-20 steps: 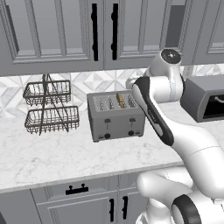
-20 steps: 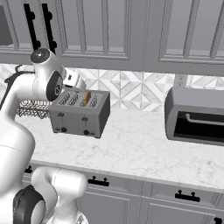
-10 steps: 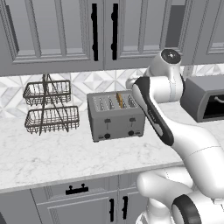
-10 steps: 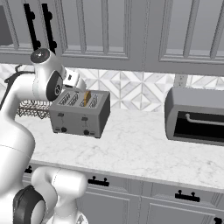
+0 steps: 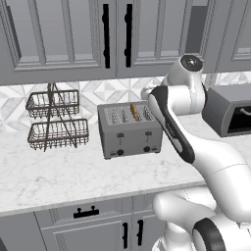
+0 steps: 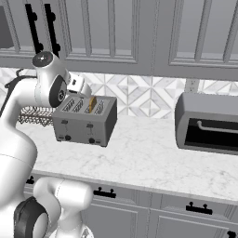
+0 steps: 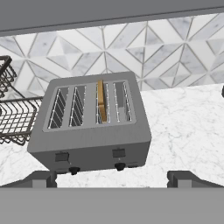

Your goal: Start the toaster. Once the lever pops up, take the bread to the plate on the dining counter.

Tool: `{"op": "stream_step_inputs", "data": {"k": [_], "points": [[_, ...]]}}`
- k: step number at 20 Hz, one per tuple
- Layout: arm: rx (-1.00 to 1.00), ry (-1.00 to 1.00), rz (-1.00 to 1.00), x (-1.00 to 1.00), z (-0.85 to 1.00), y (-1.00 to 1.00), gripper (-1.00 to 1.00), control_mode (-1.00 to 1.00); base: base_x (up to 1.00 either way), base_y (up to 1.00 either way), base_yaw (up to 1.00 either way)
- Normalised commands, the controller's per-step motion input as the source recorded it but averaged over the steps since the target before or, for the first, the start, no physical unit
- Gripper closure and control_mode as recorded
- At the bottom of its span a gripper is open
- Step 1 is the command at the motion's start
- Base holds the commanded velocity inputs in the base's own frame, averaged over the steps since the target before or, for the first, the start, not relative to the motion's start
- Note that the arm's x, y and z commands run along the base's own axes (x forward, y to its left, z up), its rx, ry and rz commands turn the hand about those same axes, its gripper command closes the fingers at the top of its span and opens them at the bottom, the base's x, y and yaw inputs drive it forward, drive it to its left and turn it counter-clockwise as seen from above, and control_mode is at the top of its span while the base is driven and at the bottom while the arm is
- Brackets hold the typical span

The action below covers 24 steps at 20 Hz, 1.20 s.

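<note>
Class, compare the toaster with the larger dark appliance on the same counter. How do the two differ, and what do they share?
The toaster is light grey metal; the larger appliance is darker grey. The toaster opens upward through four top slots, one holding the bread; the larger appliance has one wide front opening with a bar handle. The toaster looks smaller. Both are boxy and stand on the marble counter by the tiled wall.

- The toaster (image 7: 92,131) sits mid-frame on the white marble counter (image 7: 183,131), its front facing the bottom of the frame.
- The bread (image 7: 101,100) stands on edge in the third slot from the left, its top poking above the slot.
- Two small dark levers and two black knobs (image 7: 118,166) show on the front.
- A dark wire basket (image 7: 13,116) stands at the left edge, just beside the toaster.
- Two dark fingertips (image 7: 43,178) rise at lower left and lower right, the jaws spread wide, below the toaster's front.
- A diamond-tiled backsplash (image 7: 166,57) spans the top.
</note>
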Motion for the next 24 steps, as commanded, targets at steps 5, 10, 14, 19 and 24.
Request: {"op": "stream_step_inputs", "data": {"k": [5, 10, 14, 19, 24], "points": [[0.00, 0.00, 0.00, 0.00, 0.00, 0.00, -1.00, -1.00, 0.00, 0.00, 0.00], [0.00, 0.00, 0.00, -0.01, 0.00, 0.00, -1.00, -1.00, 0.00, 0.00, 0.00], [0.00, 0.01, 0.00, -0.14, -0.06, 0.02, -1.00, -1.00, 0.00, 0.00, 0.00], [0.00, 0.00, -0.01, -0.38, -0.13, 0.30, -1.00, -1.00, 0.00, 0.00, 0.00], [0.00, 0.00, 0.00, -0.25, -0.17, 0.18, -1.00, -1.00, 0.00, 0.00, 0.00]]}}
